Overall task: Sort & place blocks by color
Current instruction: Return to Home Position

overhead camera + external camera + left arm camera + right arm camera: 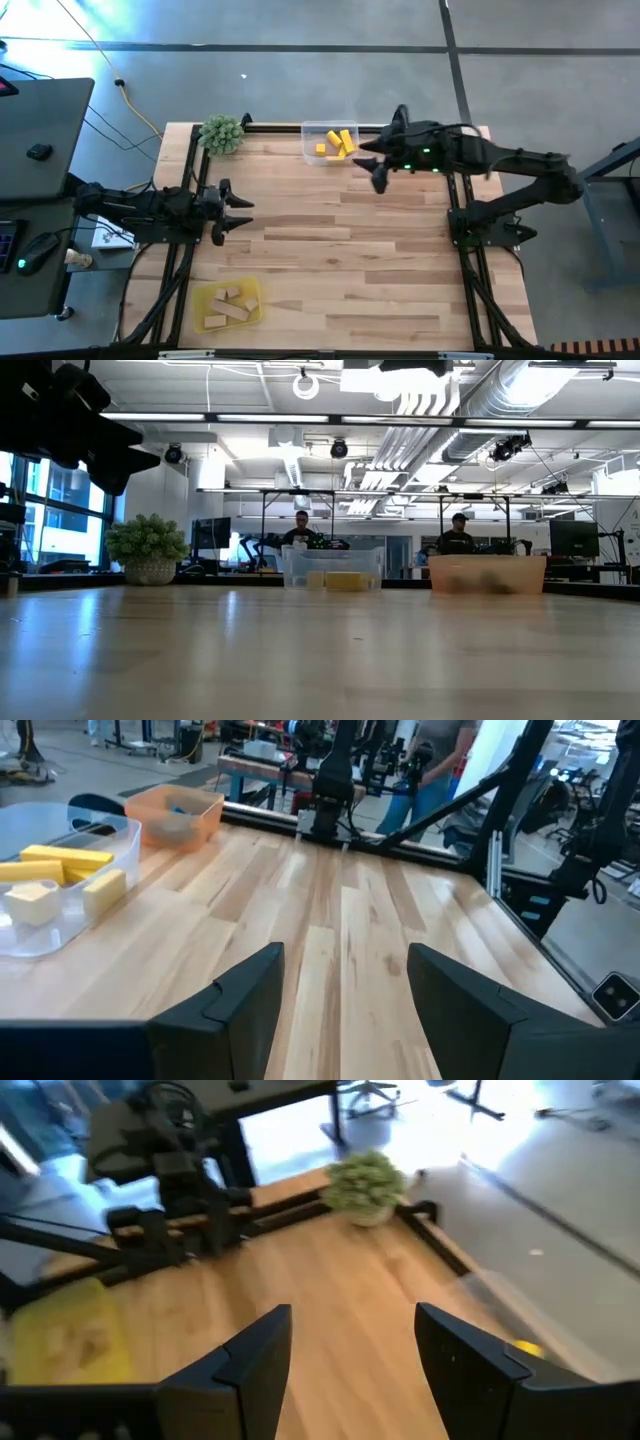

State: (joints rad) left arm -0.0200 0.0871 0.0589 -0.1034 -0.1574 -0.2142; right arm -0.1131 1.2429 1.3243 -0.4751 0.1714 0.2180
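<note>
Sorting judged complete or very nearly so. No block lies loose on the butcher-block table [330,250].

- Yellow blocks [338,143], short bars and cubes with square edges, sit in the clear plastic tray [308,130] at the far edge.
- Plain wood blocks [228,305], matt and pale, lie in the yellow tray [203,293] at the near left corner.
- The orange tray [205,820] is translucent. Its contents cannot be made out.

The left gripper [248,212] hangs at the left edge with its fingers apart and empty. The right gripper [366,166] hovers just beside the clear tray, its fingers also apart and empty. Only the arms' return appears outstanding.
</note>
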